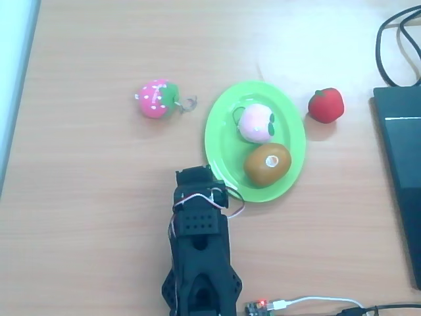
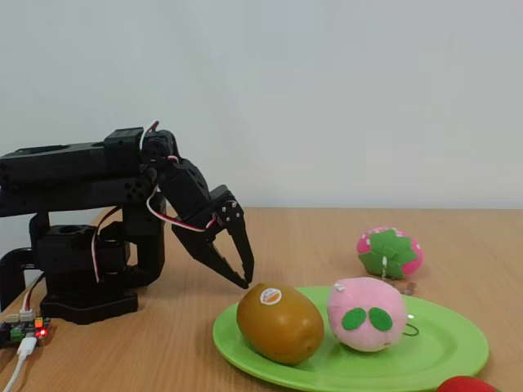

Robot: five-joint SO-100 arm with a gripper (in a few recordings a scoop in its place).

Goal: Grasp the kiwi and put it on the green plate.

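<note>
Bright, even, soft light in both views, faint shadows under the kiwi (image 2: pixel 280 323) and black arm (image 2: pixel 122 212), mild glare on the green plate (image 1: pixel 220 131), overhead view slightly hazy

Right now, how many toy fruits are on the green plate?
2: the kiwi and the pink peach lie side by side on the green plate. None looks hidden.

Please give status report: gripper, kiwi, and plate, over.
Gripper empty, fingers close together, down at the table beside the green plate. Kiwi on the plate, next to the pink peach. Nothing in the way.
</note>
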